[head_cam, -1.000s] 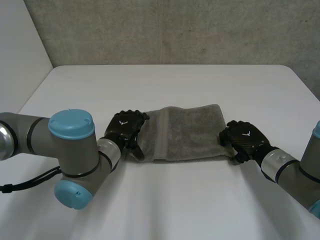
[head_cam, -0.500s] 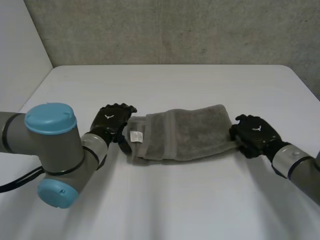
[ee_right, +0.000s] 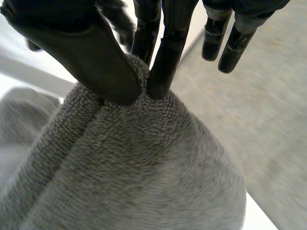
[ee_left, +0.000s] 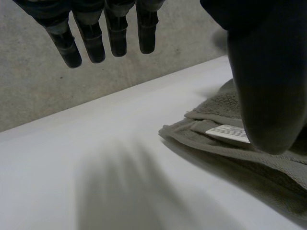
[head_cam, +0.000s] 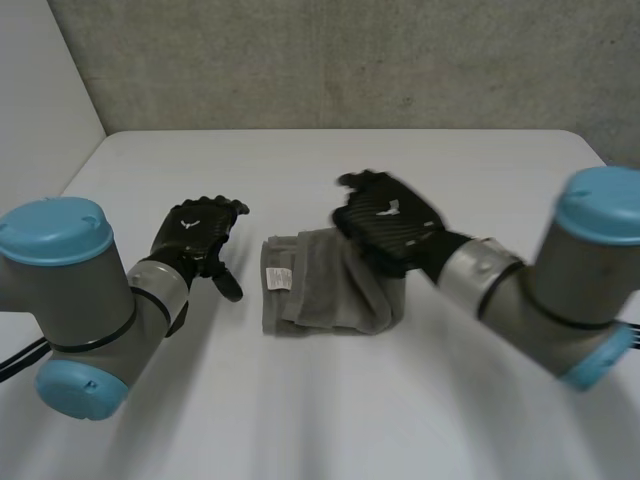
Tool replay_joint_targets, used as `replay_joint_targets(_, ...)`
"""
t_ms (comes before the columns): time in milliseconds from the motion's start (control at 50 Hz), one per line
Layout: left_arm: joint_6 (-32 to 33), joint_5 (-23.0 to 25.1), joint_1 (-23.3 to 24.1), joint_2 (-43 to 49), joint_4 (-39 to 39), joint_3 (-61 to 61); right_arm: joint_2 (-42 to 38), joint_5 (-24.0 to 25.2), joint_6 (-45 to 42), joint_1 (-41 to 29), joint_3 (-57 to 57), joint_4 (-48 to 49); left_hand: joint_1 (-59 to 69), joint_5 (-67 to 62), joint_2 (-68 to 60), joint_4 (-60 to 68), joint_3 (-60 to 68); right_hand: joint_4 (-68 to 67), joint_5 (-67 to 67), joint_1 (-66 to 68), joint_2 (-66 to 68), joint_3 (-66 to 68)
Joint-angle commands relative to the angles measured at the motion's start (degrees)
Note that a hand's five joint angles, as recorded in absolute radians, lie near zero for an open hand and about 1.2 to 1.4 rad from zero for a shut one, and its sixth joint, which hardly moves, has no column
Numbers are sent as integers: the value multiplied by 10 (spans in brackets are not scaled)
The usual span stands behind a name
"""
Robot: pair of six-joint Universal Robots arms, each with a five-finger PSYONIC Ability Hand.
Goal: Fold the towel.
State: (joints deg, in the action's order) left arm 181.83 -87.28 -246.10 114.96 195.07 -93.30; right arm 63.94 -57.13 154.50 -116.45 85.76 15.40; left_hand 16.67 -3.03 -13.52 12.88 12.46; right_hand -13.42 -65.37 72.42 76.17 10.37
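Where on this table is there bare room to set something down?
Bare: the far strip of table between towel and wall, and the strip nearest the robot. Crowded: the middle, where the left hand flanks the towel and the right hand pinches it.

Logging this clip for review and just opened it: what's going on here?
The robot is part-way through folding a grey towel on the white table. Its right hand pinches one end of the towel between thumb and fingers and holds it raised over the rest of the cloth, so the towel is doubled over on itself. The left hand is open, fingers straight, beside the end with the white label, not gripping the towel.
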Motion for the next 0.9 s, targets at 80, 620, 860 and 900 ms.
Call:
replay_joint_targets(80, -2, -12, -15, -19, 3, -7, -119, -42, -2, -110, -102, -1, -67, 30, 35, -29, -25, 34, -46, 76, 38, -4)
replay_joint_targets(620, -78, -11, -18, -13, 7, 62, -62, -49, 158, -81, -51, -21, -67, 30, 35, -29, -25, 34, 654, -624, -662, -4)
replay_joint_targets(860, -113, -3, 19, 43, 0, 129, -3, -57, 346, 37, 7, -23, -67, 30, 35, -29, -25, 34, 654, -624, -662, -4)
replay_joint_targets(900, -115, 9, 36, 66, -5, 144, -8, -57, 366, 49, 6, -20, -67, 30, 35, -29, -25, 34, 654, -624, -662, -4)
